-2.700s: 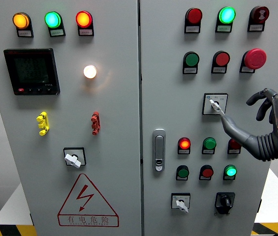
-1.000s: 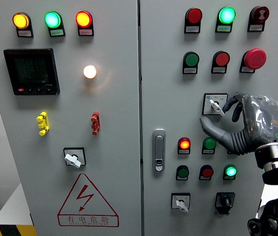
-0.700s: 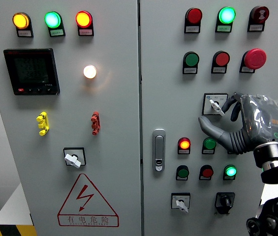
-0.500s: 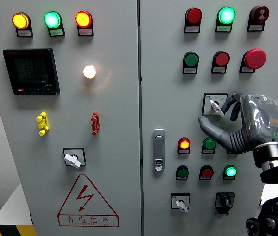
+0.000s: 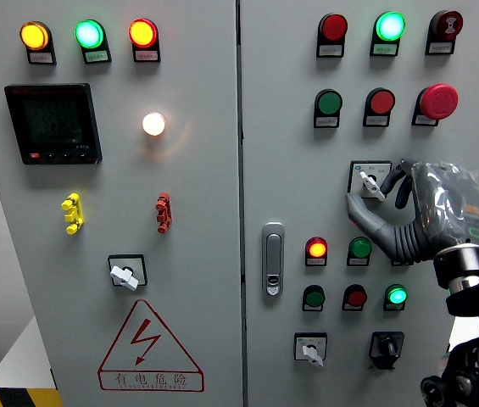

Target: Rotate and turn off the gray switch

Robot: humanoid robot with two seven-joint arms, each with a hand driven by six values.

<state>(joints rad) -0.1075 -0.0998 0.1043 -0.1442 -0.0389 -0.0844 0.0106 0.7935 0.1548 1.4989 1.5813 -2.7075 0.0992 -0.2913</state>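
- gray switch (image 5: 370, 180): small rotary selector on a square plate, right cabinet door, mid-height, below the green and red pushbuttons and above the row of small indicator lamps.
- Its lever points down-right, off vertical; I read that as the on position, though the plate markings are too small to read.
- right hand (image 5: 417, 216) comes in from the lower right. Thumb sits just under the lever, a curled fingertip (image 5: 402, 170) just above and to its right. Fingers are bracketing the lever but I can't tell whether they're actually pinching it; contact is hidden by the finger.
- left hand not visible.
- Handling, my judgement: rigid plastic knob, fixed to the door, turns only about its own axis. Expect a spring detent, so some torque then a snap. Lever is narrow and smooth, easy for pads to slip off.
- Best hold: pinch the two flat sides of the lever near its tip for leverage, then twist from the wrist.
- Risk: pressing inward rather than turning, or brushing the lamp (image 5: 359, 248) below.
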